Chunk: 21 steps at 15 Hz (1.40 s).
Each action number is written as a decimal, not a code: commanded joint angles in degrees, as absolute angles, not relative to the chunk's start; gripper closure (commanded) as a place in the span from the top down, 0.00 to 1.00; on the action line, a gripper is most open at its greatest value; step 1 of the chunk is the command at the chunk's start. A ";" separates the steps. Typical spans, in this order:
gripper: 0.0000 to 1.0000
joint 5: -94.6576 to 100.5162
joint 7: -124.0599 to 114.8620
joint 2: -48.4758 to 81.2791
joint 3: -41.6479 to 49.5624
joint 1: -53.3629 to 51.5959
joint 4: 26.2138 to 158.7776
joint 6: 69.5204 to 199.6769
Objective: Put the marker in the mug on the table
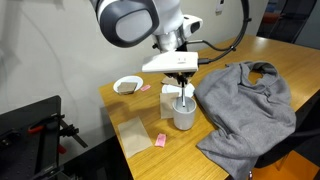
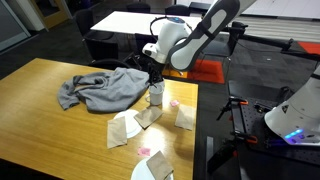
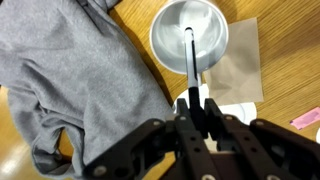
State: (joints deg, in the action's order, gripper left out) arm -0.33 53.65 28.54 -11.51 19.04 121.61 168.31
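Observation:
The grey-white mug (image 1: 184, 113) stands on the wooden table (image 1: 240, 60), just beside a crumpled grey cloth; it also shows in an exterior view (image 2: 156, 94). My gripper (image 1: 183, 88) hangs straight above the mug, shut on the black marker (image 3: 190, 60). In the wrist view the marker runs from between my fingers (image 3: 199, 112) down into the mug's opening (image 3: 205, 30). Its lower end points at the mug's inside; I cannot tell whether it touches the bottom.
A large grey cloth (image 1: 245, 105) lies right next to the mug. A shallow white bowl (image 1: 127, 84), a small pink packet (image 1: 160, 140) and paper sheets (image 2: 125, 128) lie on the table. A black stand (image 1: 35, 130) is off the table's edge.

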 commanded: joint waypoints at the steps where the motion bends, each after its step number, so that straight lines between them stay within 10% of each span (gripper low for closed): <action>1: 0.05 -1.88 53.78 21.59 -14.25 20.81 126.68 169.20; 21: 0.05 -0.33 23.13 9.65 3.63 12.38 132.05 150.47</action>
